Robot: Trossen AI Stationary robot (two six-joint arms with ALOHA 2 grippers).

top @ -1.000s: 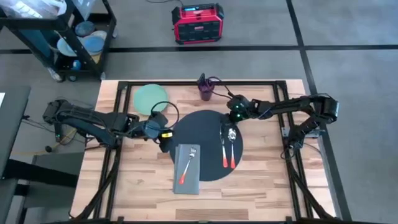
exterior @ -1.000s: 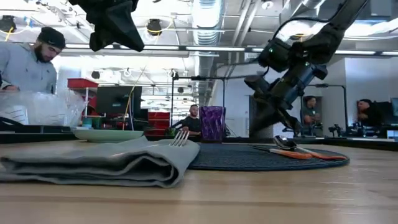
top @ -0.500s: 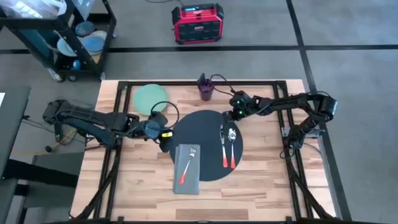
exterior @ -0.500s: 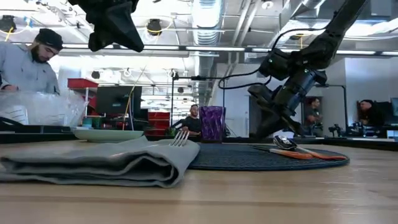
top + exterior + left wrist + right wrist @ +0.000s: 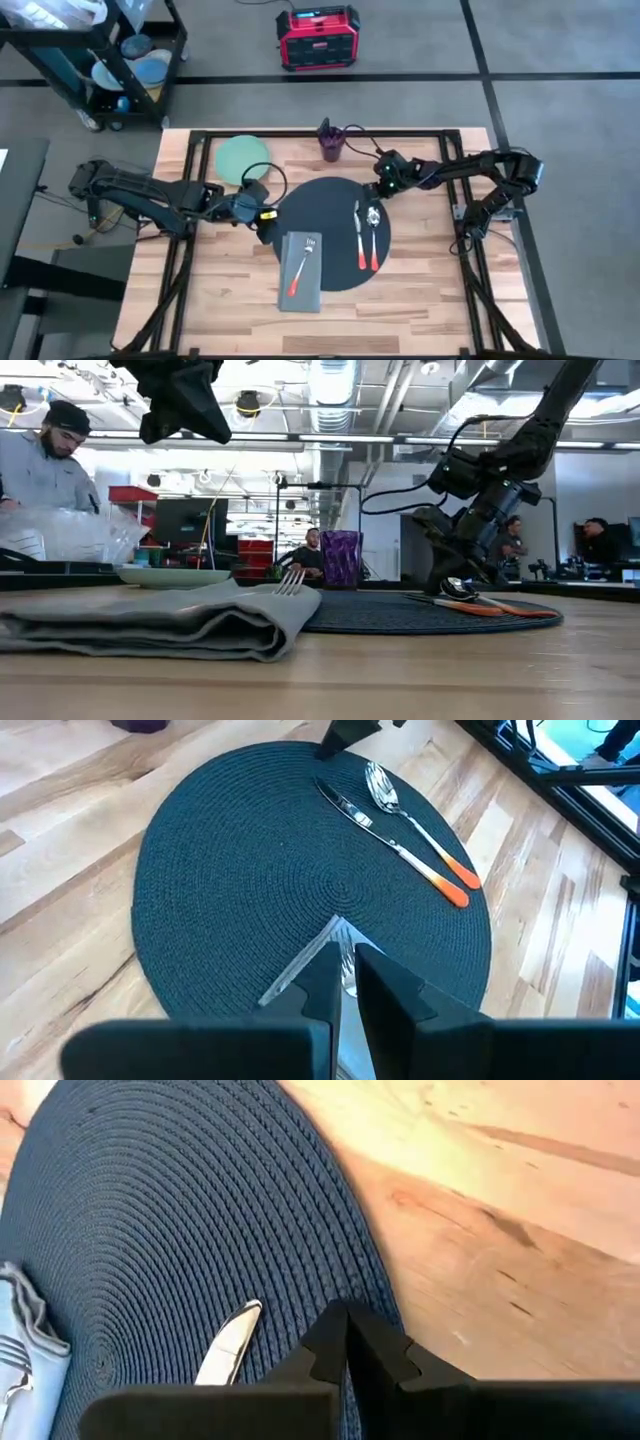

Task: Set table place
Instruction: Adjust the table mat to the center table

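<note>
Your counter (image 5: 420,270) of light planks carries the round dark mat (image 5: 325,232) at its middle, with a knife (image 5: 358,236) and spoon (image 5: 373,233) on it. The right gripper (image 5: 379,187), fingers pressed together and empty, sits at the mat's far right edge. The left gripper (image 5: 266,215), slightly open and empty, waits at the mat's left edge. Beyond the counter, a person (image 5: 45,460) stands at a cart.

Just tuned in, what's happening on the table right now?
A place setting is partly laid. The round dark mat holds a knife and spoon; a fork lies on the grey napkin. The right gripper, shut and empty, sits at the mat's far right edge. The left gripper waits slightly open at its left edge. The green plate sits off the mat.
</note>
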